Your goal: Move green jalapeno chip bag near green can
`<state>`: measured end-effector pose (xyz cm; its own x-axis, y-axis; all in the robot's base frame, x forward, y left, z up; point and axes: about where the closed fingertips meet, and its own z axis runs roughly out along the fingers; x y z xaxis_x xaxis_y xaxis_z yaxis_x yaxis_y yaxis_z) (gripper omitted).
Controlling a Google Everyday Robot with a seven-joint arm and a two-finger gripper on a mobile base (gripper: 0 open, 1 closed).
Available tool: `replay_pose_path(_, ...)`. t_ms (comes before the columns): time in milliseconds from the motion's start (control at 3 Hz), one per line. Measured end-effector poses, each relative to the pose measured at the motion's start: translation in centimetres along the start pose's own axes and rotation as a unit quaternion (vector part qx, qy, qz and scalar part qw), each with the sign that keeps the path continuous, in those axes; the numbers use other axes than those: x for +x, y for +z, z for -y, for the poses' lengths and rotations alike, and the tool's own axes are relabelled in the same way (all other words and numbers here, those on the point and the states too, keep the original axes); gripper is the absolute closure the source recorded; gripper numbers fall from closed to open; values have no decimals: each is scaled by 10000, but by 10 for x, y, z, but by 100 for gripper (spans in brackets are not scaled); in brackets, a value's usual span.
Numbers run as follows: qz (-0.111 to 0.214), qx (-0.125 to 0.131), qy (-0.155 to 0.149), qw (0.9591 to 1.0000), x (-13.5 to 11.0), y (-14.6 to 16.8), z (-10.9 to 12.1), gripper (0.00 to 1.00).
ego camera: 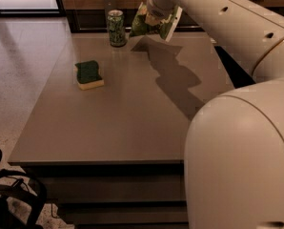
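The green jalapeno chip bag (150,25) hangs in the air at the far side of the table, just right of the green can (116,28). The can stands upright near the table's far edge. My gripper (156,16) is at the top of the bag, shut on it, with the white arm reaching in from the right. The bag's lower edge is a little above the tabletop and casts a shadow on it. The gripper's fingers are mostly hidden behind the bag and the wrist.
A green-topped yellow sponge (89,74) lies on the left part of the grey table (118,123). My white arm and body fill the right side of the view. A dark chair (8,199) stands at the bottom left, off the table.
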<state>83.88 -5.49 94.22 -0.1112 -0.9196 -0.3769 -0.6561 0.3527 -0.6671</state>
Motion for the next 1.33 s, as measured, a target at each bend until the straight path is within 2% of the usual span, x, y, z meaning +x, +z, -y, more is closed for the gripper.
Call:
replay_pose_path(333, 451, -251, 256, 9983, -1, 23, -9, 100)
replay_pose_path(667, 514, -312, 301, 9977, -4, 26, -12, 84)
replay_pose_path(1000, 506, -332, 295, 9977, -4, 29, -15, 60)
replay_pose_path(1333, 500, -358, 289, 9977, -4, 32, -17, 30)
